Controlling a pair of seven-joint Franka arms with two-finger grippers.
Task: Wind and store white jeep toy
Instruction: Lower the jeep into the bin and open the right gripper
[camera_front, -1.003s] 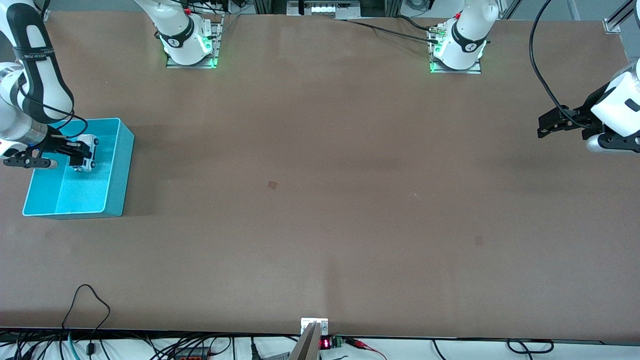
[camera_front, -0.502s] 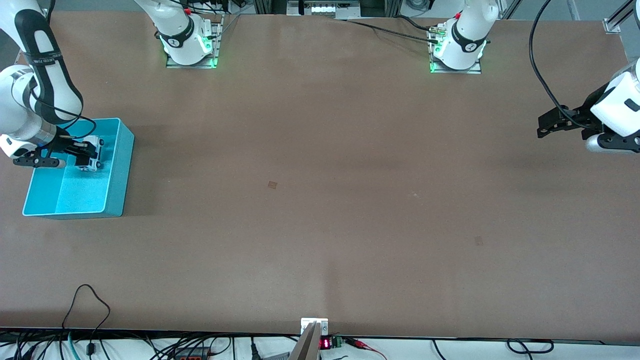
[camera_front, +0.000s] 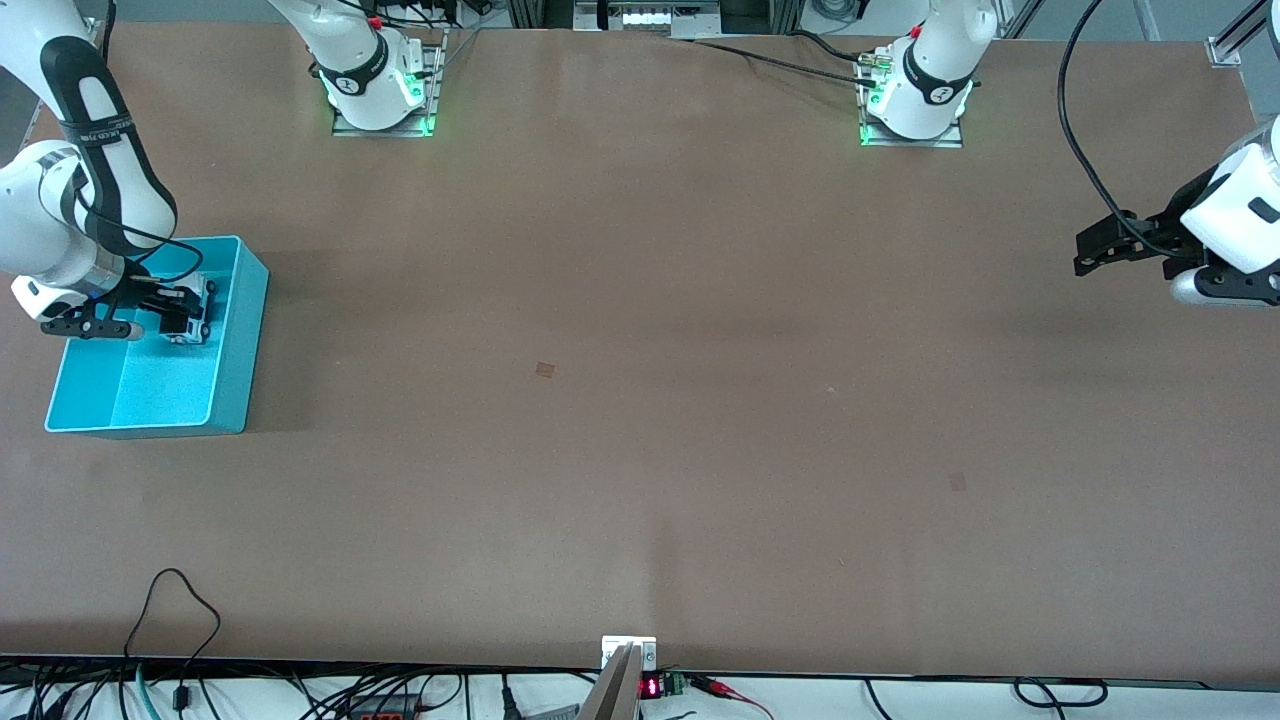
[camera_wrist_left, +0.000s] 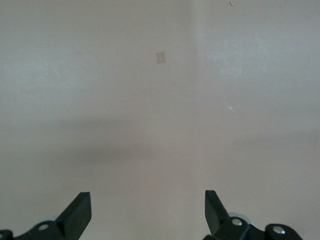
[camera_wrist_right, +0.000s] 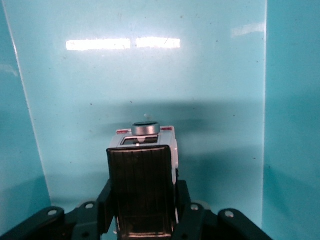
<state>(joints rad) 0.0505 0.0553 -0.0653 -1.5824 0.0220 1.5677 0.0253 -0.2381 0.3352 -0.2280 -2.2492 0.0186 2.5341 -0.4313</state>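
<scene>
The white jeep toy (camera_front: 190, 316), small with a black roof, is held in my right gripper (camera_front: 180, 313) inside the cyan bin (camera_front: 240, 345) at the right arm's end of the table. In the right wrist view the black roof (camera_wrist_right: 142, 192) sits between the shut fingers, the white rear and grey spare wheel (camera_wrist_right: 145, 129) pointing at the bin's floor (camera_wrist_right: 150, 75). I cannot tell if the wheels touch the floor. My left gripper (camera_front: 1095, 250) is open and empty, waiting above the table at the left arm's end; its fingertips (camera_wrist_left: 80, 212) stand wide apart over bare tabletop.
The brown table (camera_front: 640, 400) stretches between the arms, with small marks near its middle (camera_front: 544, 369). The bin's walls (camera_wrist_right: 292, 125) rise close beside the toy. Cables hang along the table edge nearest the front camera (camera_front: 180, 600).
My right gripper has carried the jeep lower into the bin and a little toward the bin's wall nearer the table's middle. The left arm has not moved.
</scene>
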